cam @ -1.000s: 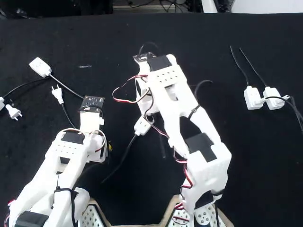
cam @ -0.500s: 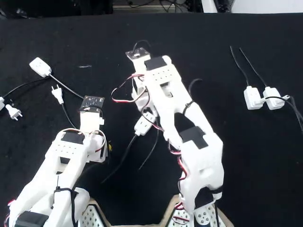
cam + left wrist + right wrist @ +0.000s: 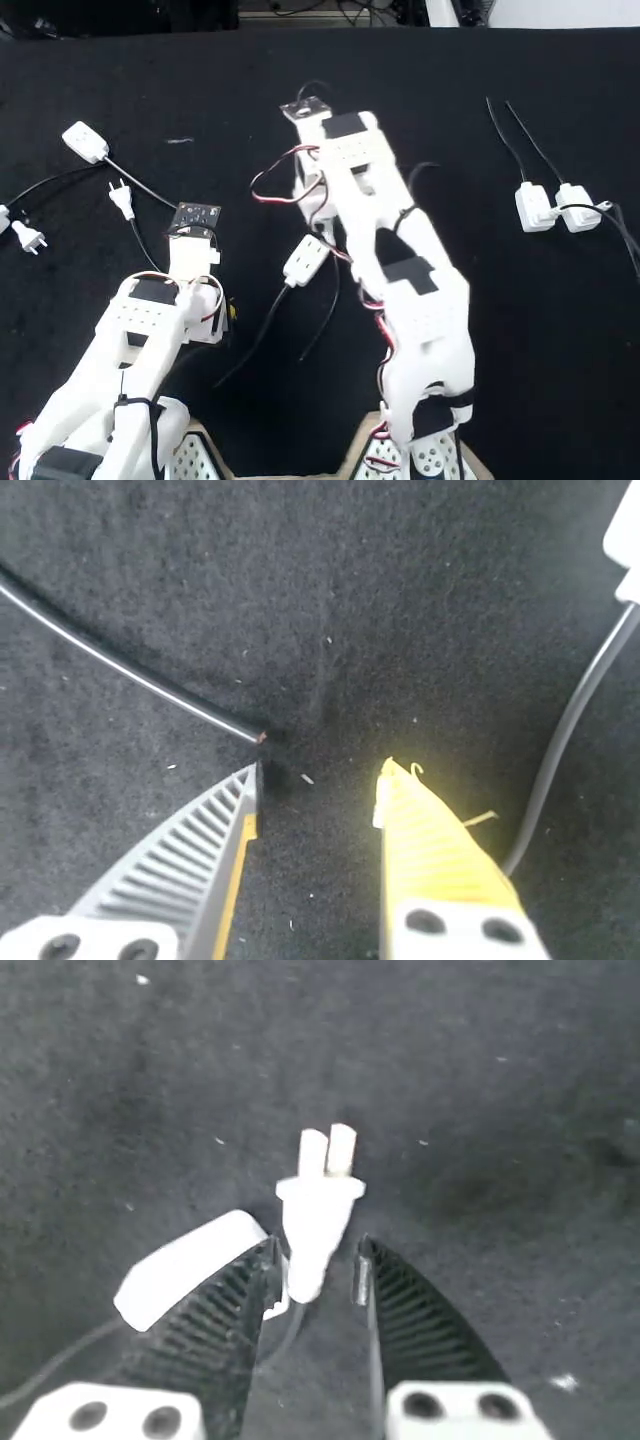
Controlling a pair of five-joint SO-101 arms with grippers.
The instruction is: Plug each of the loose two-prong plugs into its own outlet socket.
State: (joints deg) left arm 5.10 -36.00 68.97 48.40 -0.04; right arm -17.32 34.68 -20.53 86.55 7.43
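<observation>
My right gripper (image 3: 315,1245) is part open over a white two-prong plug (image 3: 318,1200), prongs pointing away from the wrist. A white outlet socket (image 3: 185,1265) lies just beside the left finger. In the high view this socket (image 3: 305,258) sits at the table's middle beside the right arm (image 3: 370,190), with its black cable trailing toward the front. My left gripper (image 3: 318,775) is open just above the black cloth, holding nothing, and a black cable end (image 3: 255,736) lies by its grey fingertip. Two more loose plugs (image 3: 121,200) (image 3: 28,238) lie at the far left.
Another white socket (image 3: 85,142) sits at the back left on a black cable. At the right two white sockets (image 3: 535,207) (image 3: 575,208) lie side by side with cables running off. A grey cable (image 3: 570,730) passes near my left gripper.
The right arm swung left, then back right and a little forward. The middle socket shifted slightly and a loose black cable was dragged along. The left arm has kept still.
</observation>
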